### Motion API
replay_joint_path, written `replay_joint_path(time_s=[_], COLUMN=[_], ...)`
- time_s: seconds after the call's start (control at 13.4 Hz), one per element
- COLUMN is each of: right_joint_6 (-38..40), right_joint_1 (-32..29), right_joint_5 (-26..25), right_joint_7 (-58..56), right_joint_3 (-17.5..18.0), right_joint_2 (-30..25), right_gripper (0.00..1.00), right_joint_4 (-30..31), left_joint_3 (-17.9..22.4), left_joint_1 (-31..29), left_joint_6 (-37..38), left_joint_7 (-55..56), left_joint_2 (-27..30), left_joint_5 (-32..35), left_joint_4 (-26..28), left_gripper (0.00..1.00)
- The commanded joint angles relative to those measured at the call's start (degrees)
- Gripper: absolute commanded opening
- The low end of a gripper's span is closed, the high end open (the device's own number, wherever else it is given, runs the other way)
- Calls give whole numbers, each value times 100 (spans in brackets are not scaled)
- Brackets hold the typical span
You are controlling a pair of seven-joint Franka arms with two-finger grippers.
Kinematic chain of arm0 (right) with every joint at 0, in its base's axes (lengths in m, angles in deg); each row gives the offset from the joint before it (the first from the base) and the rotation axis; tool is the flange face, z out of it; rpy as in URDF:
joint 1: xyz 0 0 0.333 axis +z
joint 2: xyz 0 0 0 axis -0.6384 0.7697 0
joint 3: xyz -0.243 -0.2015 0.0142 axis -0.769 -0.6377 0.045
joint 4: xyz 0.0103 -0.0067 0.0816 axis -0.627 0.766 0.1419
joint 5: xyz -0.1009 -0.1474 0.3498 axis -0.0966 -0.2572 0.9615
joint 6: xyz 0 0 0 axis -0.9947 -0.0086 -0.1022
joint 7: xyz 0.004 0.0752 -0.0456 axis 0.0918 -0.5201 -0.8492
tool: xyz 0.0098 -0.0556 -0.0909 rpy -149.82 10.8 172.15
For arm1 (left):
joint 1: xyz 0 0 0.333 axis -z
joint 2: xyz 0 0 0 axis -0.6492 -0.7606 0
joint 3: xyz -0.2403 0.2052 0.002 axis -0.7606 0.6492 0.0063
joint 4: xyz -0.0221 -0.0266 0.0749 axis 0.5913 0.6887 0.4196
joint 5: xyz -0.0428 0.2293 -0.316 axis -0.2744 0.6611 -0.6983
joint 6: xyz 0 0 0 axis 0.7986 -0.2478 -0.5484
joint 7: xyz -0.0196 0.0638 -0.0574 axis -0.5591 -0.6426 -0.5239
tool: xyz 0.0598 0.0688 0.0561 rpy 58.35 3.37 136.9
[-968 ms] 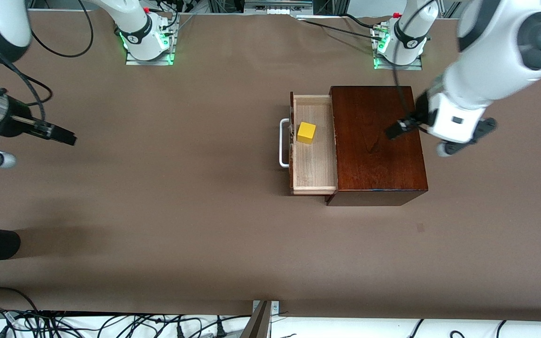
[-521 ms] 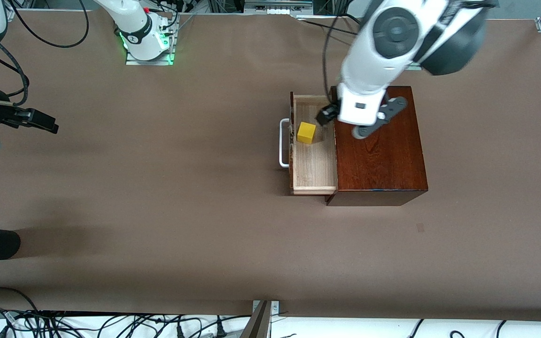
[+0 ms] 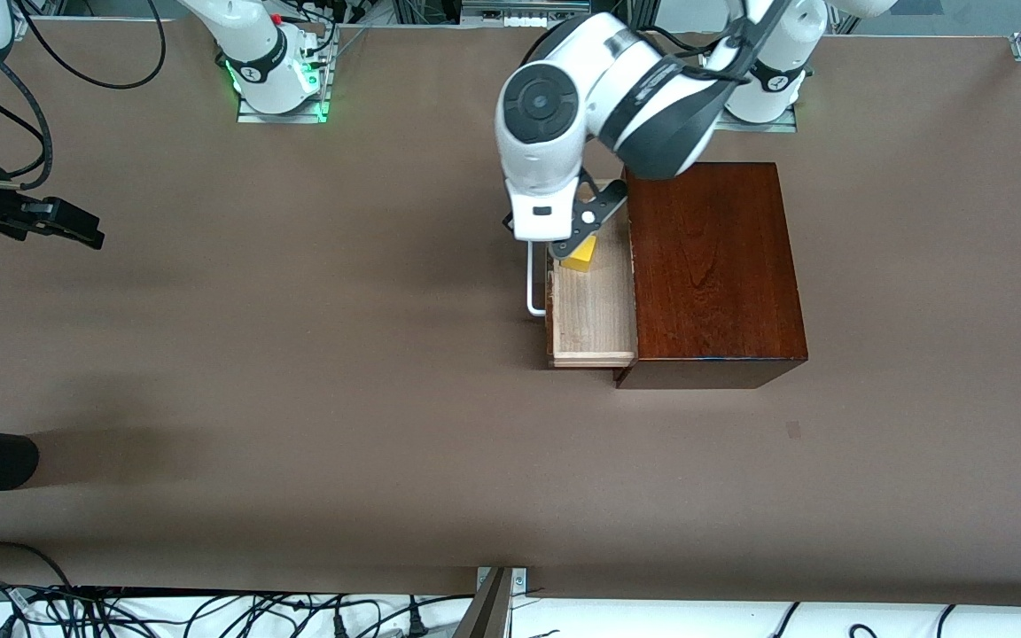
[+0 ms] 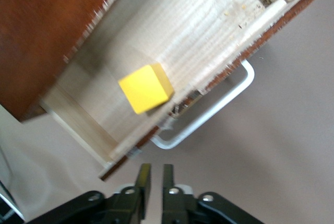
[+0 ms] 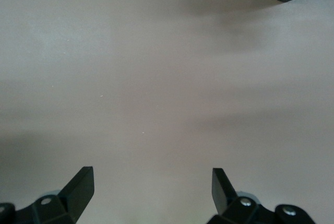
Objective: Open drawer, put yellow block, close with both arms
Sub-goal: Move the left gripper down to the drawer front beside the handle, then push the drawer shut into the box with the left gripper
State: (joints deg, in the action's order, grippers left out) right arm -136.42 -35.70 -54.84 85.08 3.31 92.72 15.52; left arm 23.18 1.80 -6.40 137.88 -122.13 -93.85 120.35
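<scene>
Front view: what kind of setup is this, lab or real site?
Most likely a robotics lab bench. Two arm bases are bolted along a table covered in plain brown sheeting, loose cables run along its near edge, and the only props are a wooden box, its drawer and a small yellow cube.

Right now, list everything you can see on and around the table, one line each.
Glossy dark mahogany rectangular box: one, reddish-brown, on the table toward the left arm's end.
Pale light-wood drawer: one, pulled out of the box, white U-shaped bar handle on its front.
Small bright yellow cube: one, yellow, lying in the drawer near its front.
Brown table: one, carrying the box.
Black cables: several, along the table edge nearest the camera.
Left end effector: black, shut, empty, over the drawer's front by the handle.
Right end effector: black, open, empty, over bare table at the right arm's end.
</scene>
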Motion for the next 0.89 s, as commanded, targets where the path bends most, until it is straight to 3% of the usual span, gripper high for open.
replay_joint_path(time_s=[0.0,0.37,0.82], right_joint_6=[-8,-17,-8], right_joint_1=[-124,-124,-107], right_joint_5=[-4,40,189], right_joint_7=[-74,-13,23], right_joint_3=[116,99,99], right_joint_2=[-117,-91,-91], right_gripper=[100,100,100], right_joint_4=[40,40,-22], left_joint_3=[128,154,154], left_joint_1=[253,561,667], left_joint_6=[90,-639,-658], left_joint_7=[659,1381,1523], left_joint_2=[-792,-1267,-1611], left_joint_5=[-22,469,1093], left_joint_4=[-997,-981,-937], left_gripper=[0,0,0])
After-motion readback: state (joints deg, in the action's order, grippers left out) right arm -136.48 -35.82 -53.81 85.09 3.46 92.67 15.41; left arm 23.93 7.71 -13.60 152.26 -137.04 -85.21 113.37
